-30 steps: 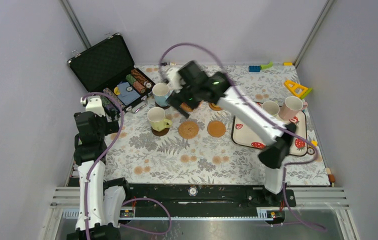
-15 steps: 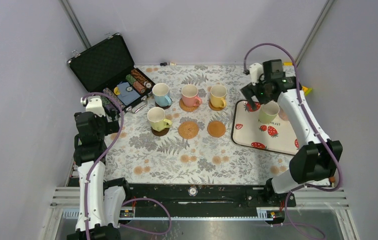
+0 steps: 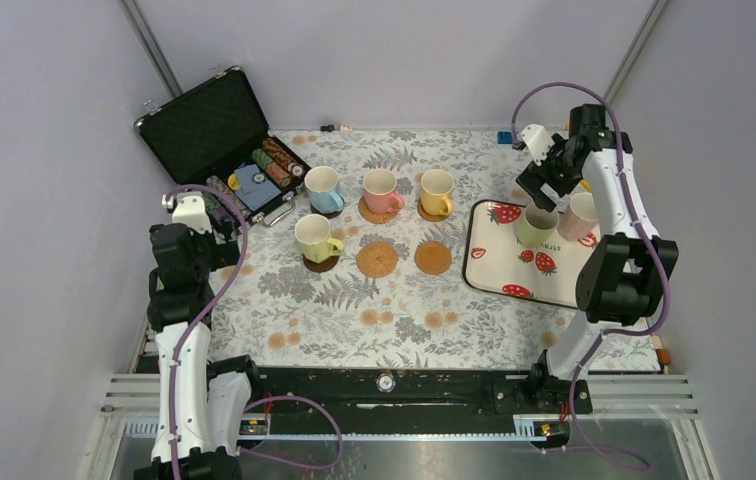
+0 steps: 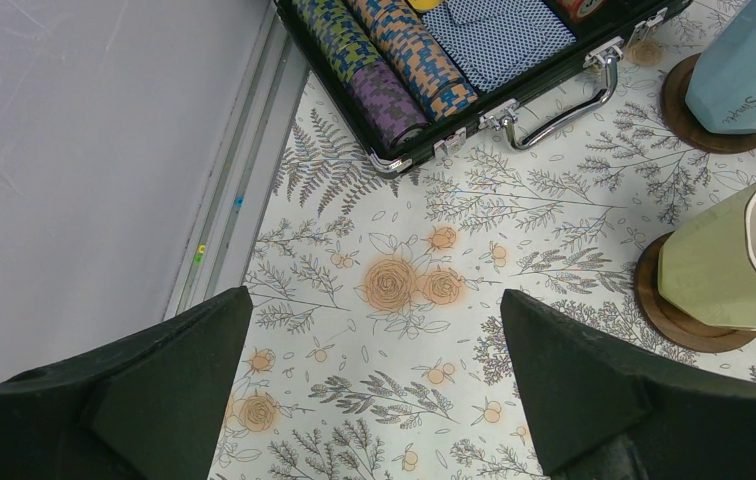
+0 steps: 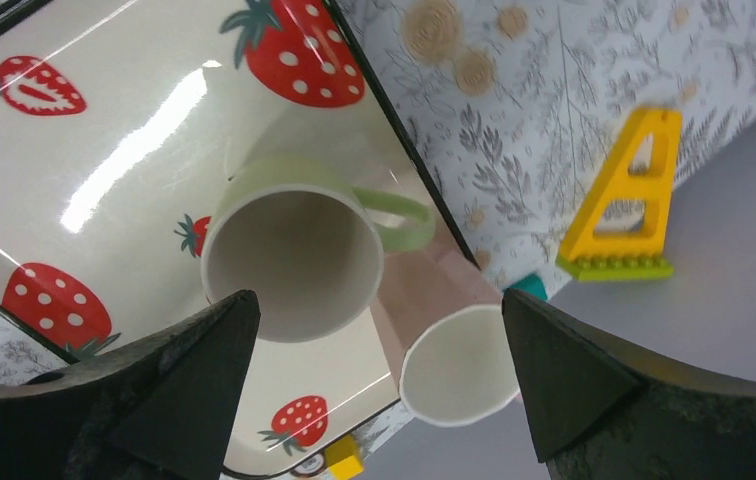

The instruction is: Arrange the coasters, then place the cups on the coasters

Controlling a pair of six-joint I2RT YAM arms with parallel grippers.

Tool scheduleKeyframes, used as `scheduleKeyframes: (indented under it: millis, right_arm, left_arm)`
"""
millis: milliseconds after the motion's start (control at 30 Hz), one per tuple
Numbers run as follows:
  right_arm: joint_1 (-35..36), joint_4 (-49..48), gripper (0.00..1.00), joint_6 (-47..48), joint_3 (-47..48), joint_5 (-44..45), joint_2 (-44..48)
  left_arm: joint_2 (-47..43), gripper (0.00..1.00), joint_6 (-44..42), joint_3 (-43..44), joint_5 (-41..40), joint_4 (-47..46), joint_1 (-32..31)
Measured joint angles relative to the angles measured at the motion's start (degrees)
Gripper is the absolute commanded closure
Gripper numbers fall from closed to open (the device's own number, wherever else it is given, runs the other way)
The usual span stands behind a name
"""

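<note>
Blue cup (image 4: 744, 70): cut by left wrist view's top and right edges. Pale green cup (image 4: 724, 270): cut by its right edge. Chip case (image 4: 529, 85): cut by top edge. Small dark item (image 3: 330, 127), table's far edge: unidentifiable

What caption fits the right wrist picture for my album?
Open right gripper hovers above a green mug on the strawberry tray, a pink mug beside it.

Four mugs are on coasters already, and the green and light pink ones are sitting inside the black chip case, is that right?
Not quite. The green mug and light pink mug stand on the strawberry tray, not inside the black chip case; the top external view shows it. The rest is right.
</note>
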State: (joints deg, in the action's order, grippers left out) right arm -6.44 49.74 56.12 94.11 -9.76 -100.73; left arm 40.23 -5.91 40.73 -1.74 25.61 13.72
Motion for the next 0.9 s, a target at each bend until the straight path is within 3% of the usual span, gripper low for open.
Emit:
scheduleKeyframes:
  millis: [367,700,900]
  right_arm:
    - [-0.13,7.91,0.0,8.7,12.24,-3.02,-9.64]
    - [-0.46,-13.27,0.0,0.07,5.77,5.03,-10.91]
    - [-0.48,-20.0,0.0,-0.61,5.14,9.99,-13.03]
  left_arm:
    - [0.0,0.01,-0.02,0.0,0.0,0.0,0.0]
    - [0.02,0.01,-0.02,0.0,0.0,-0.02,0.0]
    - [0.0,0.01,-0.02,0.0,-0.02,-0.02,0.0]
